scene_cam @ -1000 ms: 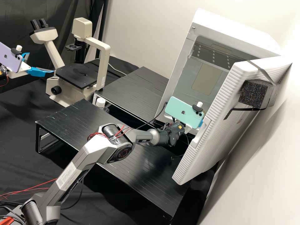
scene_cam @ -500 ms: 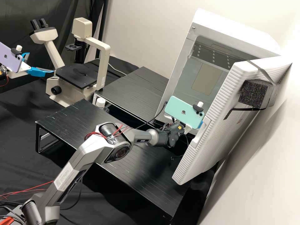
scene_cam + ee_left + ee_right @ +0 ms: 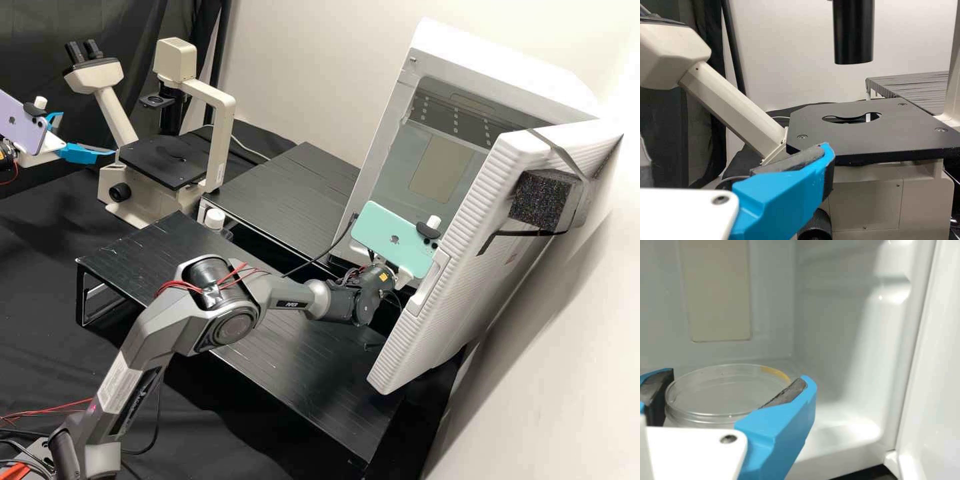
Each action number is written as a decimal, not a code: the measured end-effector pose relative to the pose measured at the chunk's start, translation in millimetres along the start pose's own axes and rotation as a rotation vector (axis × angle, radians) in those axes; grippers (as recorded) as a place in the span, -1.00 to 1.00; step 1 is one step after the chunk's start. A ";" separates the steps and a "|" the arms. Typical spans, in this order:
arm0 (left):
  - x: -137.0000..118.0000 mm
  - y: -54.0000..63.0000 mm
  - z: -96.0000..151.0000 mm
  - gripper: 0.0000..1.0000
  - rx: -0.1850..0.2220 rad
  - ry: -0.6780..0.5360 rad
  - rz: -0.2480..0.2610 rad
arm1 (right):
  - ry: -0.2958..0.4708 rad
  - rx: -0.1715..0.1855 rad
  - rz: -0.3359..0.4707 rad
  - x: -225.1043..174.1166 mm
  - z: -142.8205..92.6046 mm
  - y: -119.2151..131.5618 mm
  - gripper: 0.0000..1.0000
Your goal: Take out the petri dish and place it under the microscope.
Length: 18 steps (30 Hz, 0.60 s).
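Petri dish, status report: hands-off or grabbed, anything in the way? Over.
Right gripper closed on petri dish. Left gripper open by microscope. Cabinet door open; no obstruction seen.

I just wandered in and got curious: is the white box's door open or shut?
Open: the ribbed door stands swung out from the box, and the box's inside walls show.

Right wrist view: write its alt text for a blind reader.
A clear, round petri dish is held in the right gripper, inside a white cabinet with a beige panel on one wall.
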 end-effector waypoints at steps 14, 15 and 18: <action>0.0 0.0 0.0 1.00 0.000 0.000 0.000 | 0.112 0.119 0.005 -104.7 -10.7 -32.5 -1.00; 0.0 0.0 0.0 1.00 0.000 0.000 0.000 | 0.126 0.120 0.008 -112.6 -11.6 -35.1 -1.00; 0.0 0.0 0.0 1.00 0.000 0.000 0.000 | 0.165 0.134 0.012 -133.4 -14.6 -43.8 -1.00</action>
